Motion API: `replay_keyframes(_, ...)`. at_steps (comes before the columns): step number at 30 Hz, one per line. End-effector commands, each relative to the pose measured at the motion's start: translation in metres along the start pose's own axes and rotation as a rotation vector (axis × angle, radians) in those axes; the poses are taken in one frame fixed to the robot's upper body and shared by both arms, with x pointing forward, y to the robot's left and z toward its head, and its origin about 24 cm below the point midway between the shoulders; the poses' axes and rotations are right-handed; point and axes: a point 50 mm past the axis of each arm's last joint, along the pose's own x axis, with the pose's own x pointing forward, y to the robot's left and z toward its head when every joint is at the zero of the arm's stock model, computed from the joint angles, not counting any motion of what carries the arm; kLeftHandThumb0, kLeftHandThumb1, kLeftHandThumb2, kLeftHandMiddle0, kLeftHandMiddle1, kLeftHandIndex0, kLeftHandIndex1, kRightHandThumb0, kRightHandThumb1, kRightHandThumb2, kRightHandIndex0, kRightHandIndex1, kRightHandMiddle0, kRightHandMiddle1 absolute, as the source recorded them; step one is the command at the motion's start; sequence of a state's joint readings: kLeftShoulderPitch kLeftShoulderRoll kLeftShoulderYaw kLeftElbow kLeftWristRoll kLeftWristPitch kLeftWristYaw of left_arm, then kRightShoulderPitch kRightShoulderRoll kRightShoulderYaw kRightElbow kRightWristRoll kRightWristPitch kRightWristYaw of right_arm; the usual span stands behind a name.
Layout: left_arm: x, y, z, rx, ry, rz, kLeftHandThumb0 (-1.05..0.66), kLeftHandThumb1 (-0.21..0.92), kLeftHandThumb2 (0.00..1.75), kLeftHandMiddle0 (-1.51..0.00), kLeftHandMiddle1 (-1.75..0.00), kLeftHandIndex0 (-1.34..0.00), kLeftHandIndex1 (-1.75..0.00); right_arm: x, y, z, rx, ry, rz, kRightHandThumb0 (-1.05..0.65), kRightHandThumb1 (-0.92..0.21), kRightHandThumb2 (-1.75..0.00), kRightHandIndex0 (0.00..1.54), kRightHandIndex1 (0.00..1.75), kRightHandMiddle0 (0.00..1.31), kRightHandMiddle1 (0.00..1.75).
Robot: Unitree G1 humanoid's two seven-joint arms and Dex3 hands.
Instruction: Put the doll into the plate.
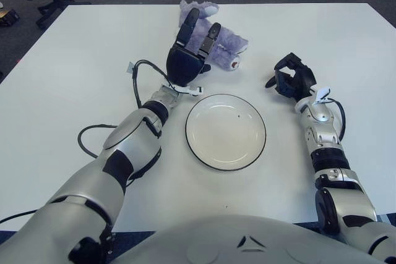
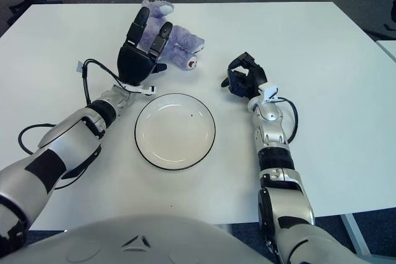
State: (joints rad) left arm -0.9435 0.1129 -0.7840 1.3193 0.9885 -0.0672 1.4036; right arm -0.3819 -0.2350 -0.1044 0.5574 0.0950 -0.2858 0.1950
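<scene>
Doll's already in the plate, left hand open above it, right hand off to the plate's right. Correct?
Not quite. The plate holds nothing; the purple doll lies on the table beyond it, as the left eye view shows. The left hand is open over the doll, and the right hand is right of the plate.

The doll [image 1: 219,40] is pale purple plush, with a small white end bearing what appears to be a red mark. The plate [image 1: 226,132] is cream-white with a thin black rim and one dark speck; the table [image 1: 80,72] is plain white. The left hand [image 1: 187,54] and right hand [image 1: 292,80] are black on silver-and-black arms.
</scene>
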Motion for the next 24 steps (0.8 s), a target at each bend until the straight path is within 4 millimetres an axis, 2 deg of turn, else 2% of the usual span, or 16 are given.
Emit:
replay_keyframes(1,-0.001,-0.002,-0.003,0.017,0.017,-0.039,-0.09,0.84,0.09,-0.17,0.0,-0.4,0.0,-0.016,0.003,-0.033,-0.009,0.167,0.026,-0.39,-0.65,-0.87,0.91,1.75,0.37,1.75)
replay_keyframes(24,0.003,-0.009,-0.015,0.061,0.027,-0.221,-0.14,0.81,0.06,-0.2,-0.01,-0.44,-0.01,-0.015,0.003,-0.033,-0.014,0.171,0.036,-0.39,-0.63,-0.9,0.93,1.75,0.38,1.75)
